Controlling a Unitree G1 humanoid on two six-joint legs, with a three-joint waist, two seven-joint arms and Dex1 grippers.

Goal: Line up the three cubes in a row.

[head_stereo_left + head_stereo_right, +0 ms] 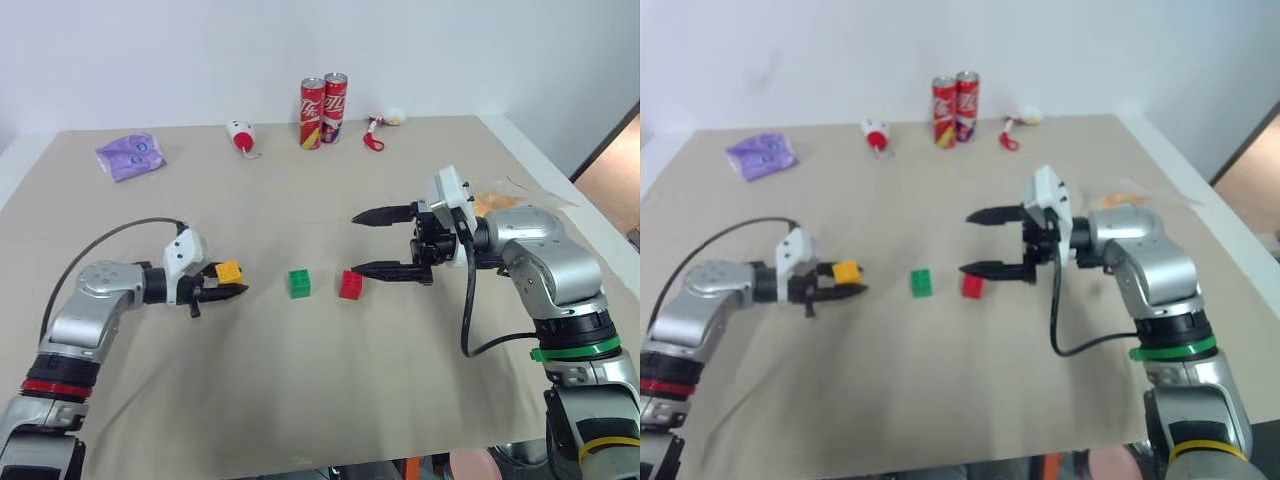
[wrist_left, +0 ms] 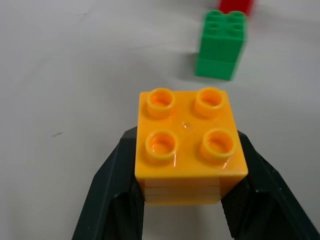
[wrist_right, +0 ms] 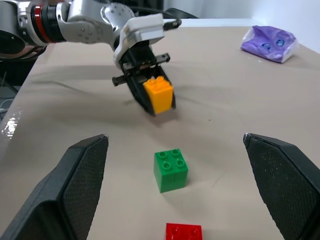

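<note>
My left gripper (image 1: 228, 290) has its jaws clamped on the yellow-orange cube (image 1: 230, 271), studs up, carried just over the surface (image 1: 300, 400). To its right, on the tan cloth, sits the green cube (image 1: 299, 283), and just beyond that the red cube (image 1: 351, 285); those two are near each other but apart, roughly level with the held one. My right gripper (image 1: 378, 242) hangs on the far side of the red cube with jaws spread wide and nothing between them, its lower finger close beside that cube.

Room to move looks good: bare cloth runs all the way from the cubes to the near edge. Along the far edge, well clear of me, I see two red soda cans (image 1: 323, 111) side by side, a small red-and-white item (image 1: 241, 137) to their left, another red-and-white piece (image 1: 376, 130) to their right, and a purple packet (image 1: 131, 156) toward the far left corner. A clear bag (image 1: 505, 198) lies behind my right arm. Plain white wall behind.
</note>
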